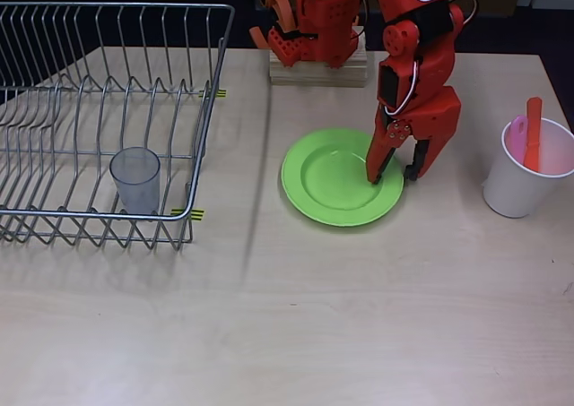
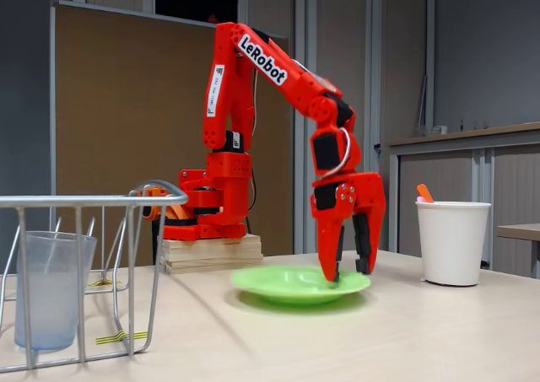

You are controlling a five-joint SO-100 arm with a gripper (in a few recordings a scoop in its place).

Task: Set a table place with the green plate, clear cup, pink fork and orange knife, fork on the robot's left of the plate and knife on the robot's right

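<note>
A red robot arm lets go of the right rim of the green plate (image 1: pixel 334 178), which lies flat near the middle of the table (image 1: pixel 359 316). The two fingers stand parted, one inside the rim and one outside. The clear cup (image 1: pixel 135 179) stands upright in the near part of a wire dish rack (image 1: pixel 108 83) at the left. At the right, a white cup (image 1: pixel 525 168) holds the pink fork (image 1: pixel 517 137) and orange knife (image 1: pixel 534 135), both standing on end.
</note>
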